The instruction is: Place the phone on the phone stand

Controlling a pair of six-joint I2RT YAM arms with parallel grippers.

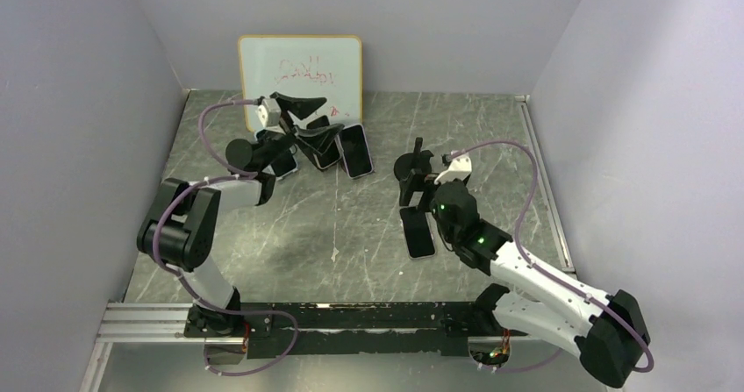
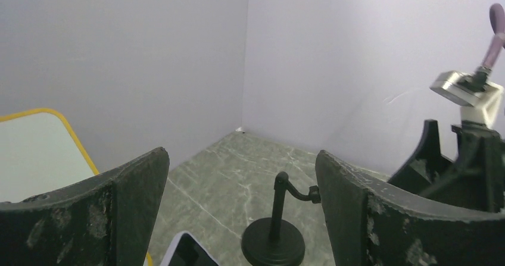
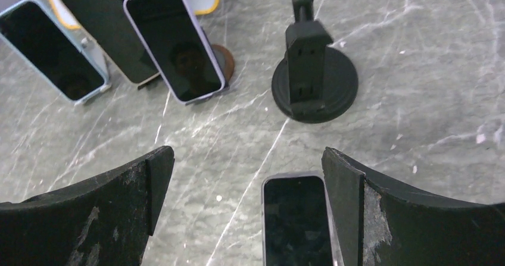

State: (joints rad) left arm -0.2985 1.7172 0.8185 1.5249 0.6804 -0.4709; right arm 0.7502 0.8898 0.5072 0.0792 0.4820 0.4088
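- This was a robotics lab test cell, not a lived-in room.
- Plain pale panels [image 1: 70, 103] walled a marble-patterned table [image 1: 351, 234] on three sides.
- An aluminium rail [image 1: 140, 320] ran along the near edge, by the bases of the left arm [image 1: 189, 230] and the right arm [image 1: 544, 282].
- A purple cable [image 1: 202, 129] looped openly along the left arm.
- A whiteboard [image 1: 298, 67] with red scribble leaned on the back panel, with several phones [image 1: 355, 151] propped before it.

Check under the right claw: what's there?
A dark phone lying flat on the table. The right claw covers one long edge; the near end is out of frame.
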